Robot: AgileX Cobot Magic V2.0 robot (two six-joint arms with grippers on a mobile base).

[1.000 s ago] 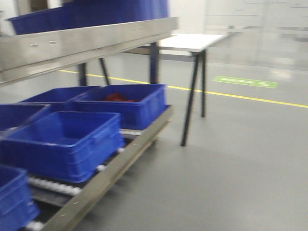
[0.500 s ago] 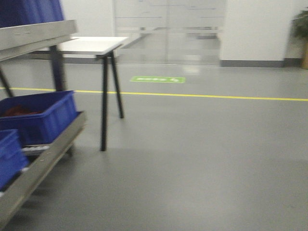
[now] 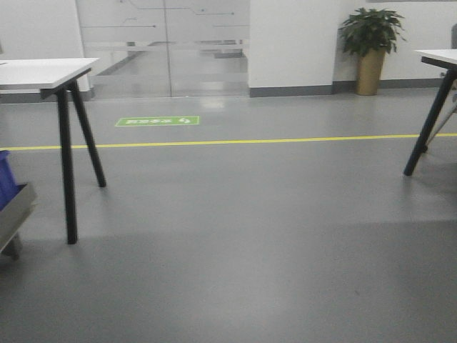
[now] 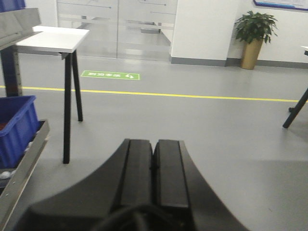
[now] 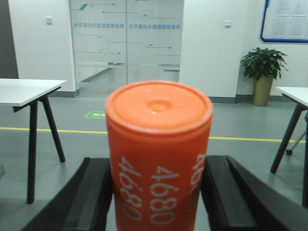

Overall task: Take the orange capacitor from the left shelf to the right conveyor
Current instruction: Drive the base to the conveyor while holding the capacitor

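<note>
The orange capacitor (image 5: 159,154), a cylinder printed "4680", stands between the two black fingers of my right gripper (image 5: 158,192), which is shut on it and holds it in the air above the floor. My left gripper (image 4: 153,163) is shut and empty, its two pads pressed together. The left shelf (image 4: 21,168) with a blue bin (image 4: 14,127) shows at the left edge of the left wrist view; only its corner (image 3: 13,211) shows in the front view. The right conveyor is out of view.
A white table on black legs (image 3: 64,143) stands at the left and another table (image 3: 432,114) at the right. A yellow floor line (image 3: 228,141) crosses the grey floor. A potted plant (image 3: 371,50) stands by the far wall beside glass doors (image 3: 164,46).
The front view has swung right: the shelf and blue bins slid off the left edge, and the right table and the plant came into view.
</note>
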